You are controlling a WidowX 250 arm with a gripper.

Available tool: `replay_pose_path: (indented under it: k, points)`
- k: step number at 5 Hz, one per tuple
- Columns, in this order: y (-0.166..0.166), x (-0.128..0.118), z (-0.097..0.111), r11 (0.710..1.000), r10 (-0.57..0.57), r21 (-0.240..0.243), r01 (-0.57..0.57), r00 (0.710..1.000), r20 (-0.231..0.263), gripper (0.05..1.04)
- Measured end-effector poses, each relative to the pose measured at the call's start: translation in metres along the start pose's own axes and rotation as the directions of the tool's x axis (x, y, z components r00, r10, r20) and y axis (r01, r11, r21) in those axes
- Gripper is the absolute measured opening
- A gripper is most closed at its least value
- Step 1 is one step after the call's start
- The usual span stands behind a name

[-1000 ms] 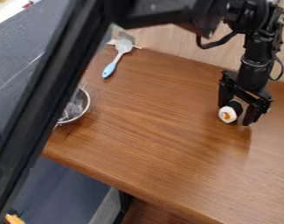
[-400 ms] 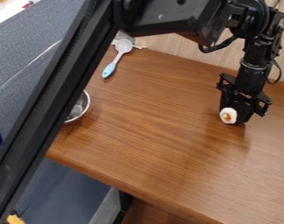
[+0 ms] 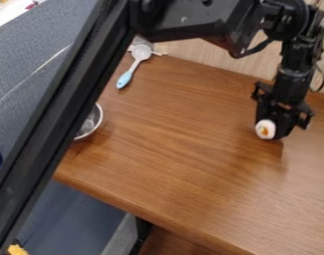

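At the right side of the table, near the back wall, the gripper (image 3: pixel 276 130) hangs down, its fingers closed around a sushi roll (image 3: pixel 265 129). The roll's round white end with an orange centre faces the camera. Its dark body lies between the fingers, partly hidden by them. Whether the roll touches the table surface, I cannot tell.
The brown wooden table (image 3: pixel 171 144) stretches left and forward from the gripper. A metal strainer or bowl (image 3: pixel 91 122) at the left edge is half hidden behind the arm. A spoon with a light blue handle (image 3: pixel 125 78) lies at the back left.
The fingers have gone from open around the roll to shut on it. Since the middle frame, gripper and roll have shifted slightly right and a little up in the view.
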State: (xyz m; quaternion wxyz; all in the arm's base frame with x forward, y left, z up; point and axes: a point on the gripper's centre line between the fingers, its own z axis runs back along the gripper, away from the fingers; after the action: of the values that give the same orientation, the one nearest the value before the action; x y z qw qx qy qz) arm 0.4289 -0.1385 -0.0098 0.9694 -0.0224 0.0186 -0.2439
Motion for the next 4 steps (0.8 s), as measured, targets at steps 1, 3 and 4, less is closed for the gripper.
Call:
replay_pose_path:
  k: [1,3,4]
  points:
    - [-0.001,-0.008,0.023,1.000,0.017,0.023,-0.018,0.998,0.055,0.508]
    - [0.017,-0.067,0.061,0.992,0.112,0.050,-0.119,0.985,0.134,0.507]
    - [0.030,-0.100,0.059,0.985,0.160,0.041,-0.169,0.974,0.159,0.507]
